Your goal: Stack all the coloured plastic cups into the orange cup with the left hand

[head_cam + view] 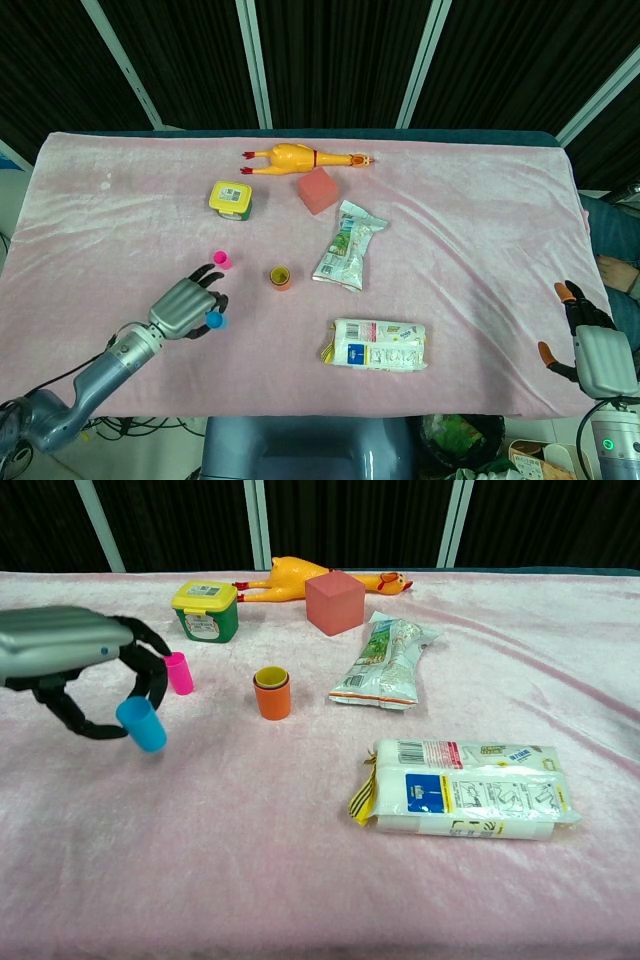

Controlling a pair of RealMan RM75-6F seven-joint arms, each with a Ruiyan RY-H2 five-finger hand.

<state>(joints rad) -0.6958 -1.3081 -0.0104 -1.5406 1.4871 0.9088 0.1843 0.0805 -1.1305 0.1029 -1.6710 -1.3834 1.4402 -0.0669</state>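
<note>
My left hand (184,308) (75,660) holds a blue cup (142,725) (215,320) between its fingers, lifted off the pink cloth and slightly tilted. The orange cup (271,695) (281,277) stands upright to its right, with a yellow cup nested inside it. A pink cup (179,672) (222,259) stands just behind the left hand's fingers. My right hand (590,338) hovers over the table's right edge with its fingers apart, holding nothing.
A green tub with a yellow lid (207,611), a rubber chicken (290,578) and a pink cube (334,601) lie at the back. A green snack bag (387,662) and a white packet (462,788) lie right of the cups.
</note>
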